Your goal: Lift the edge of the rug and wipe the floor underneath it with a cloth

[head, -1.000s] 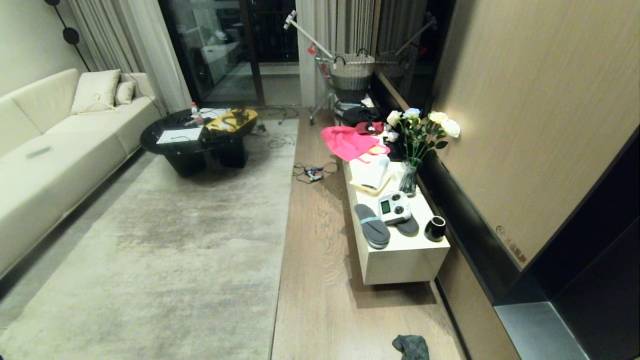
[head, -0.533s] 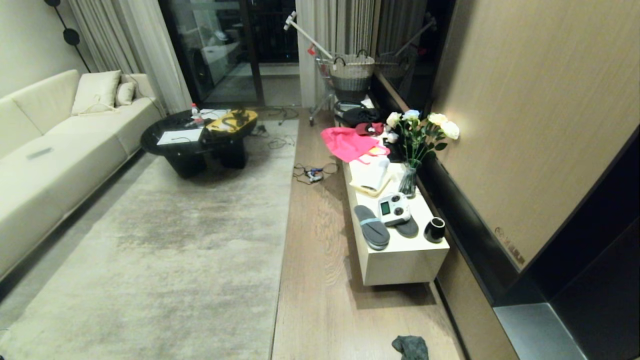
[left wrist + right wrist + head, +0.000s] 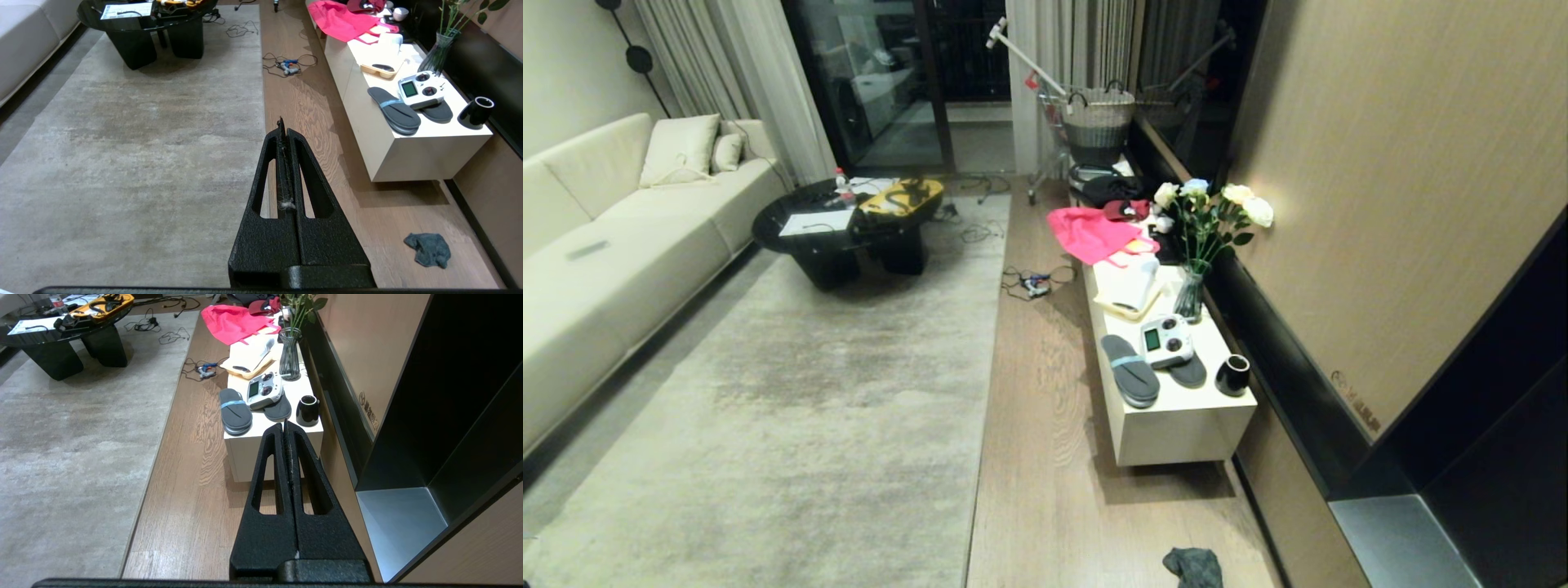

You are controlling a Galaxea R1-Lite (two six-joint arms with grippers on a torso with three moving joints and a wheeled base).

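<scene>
Fingers pressed together on both the left gripper (image 3: 283,126) and right gripper (image 3: 284,426) — spread 1 pair before descending squarely onto the cloth (image 3: 1194,567), crumpled on the floor (image 3: 1045,490) beside the rug (image 3: 833,392).

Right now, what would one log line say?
rug: flat | cloth: on floor, untouched | both fingers: shut, empty

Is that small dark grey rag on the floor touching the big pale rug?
Apart. The left wrist view shows bare wood floor between the rag and rug.
</scene>
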